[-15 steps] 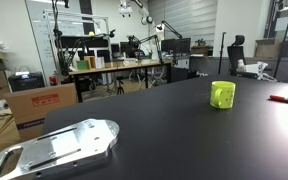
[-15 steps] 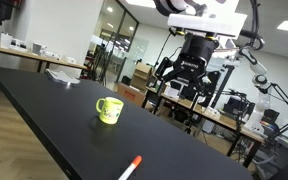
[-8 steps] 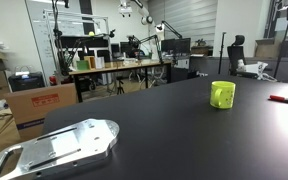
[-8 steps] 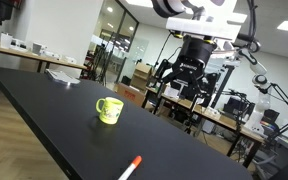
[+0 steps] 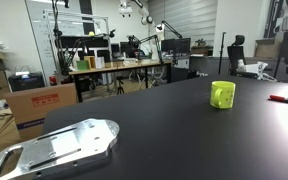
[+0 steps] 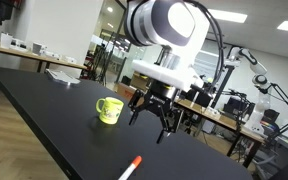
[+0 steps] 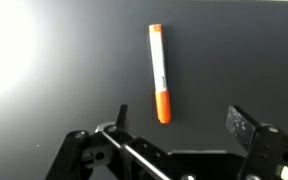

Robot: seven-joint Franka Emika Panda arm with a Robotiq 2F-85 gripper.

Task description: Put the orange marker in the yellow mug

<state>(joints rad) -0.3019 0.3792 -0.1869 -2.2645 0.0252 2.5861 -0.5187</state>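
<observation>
The orange marker (image 6: pixel 131 168) lies flat on the black table (image 6: pixel 44 110), well apart from the yellow mug (image 6: pixel 108 110), and is not yet grasped. The gripper (image 6: pixel 150 118) is held above the table on the marker's side of the mug, jaws spread wide with nothing between them. In the wrist view the marker (image 7: pixel 159 73) is seen ahead of the fingers (image 7: pixel 119 116), its length already set square to their closing line, so little wrist turn seems needed. The gripper is best advanced until the barrel's middle is centred in the gap, then lowered nearly to the table before closing. As the mug stands upright, the marker is best tipped on end above its mouth before release.
</observation>
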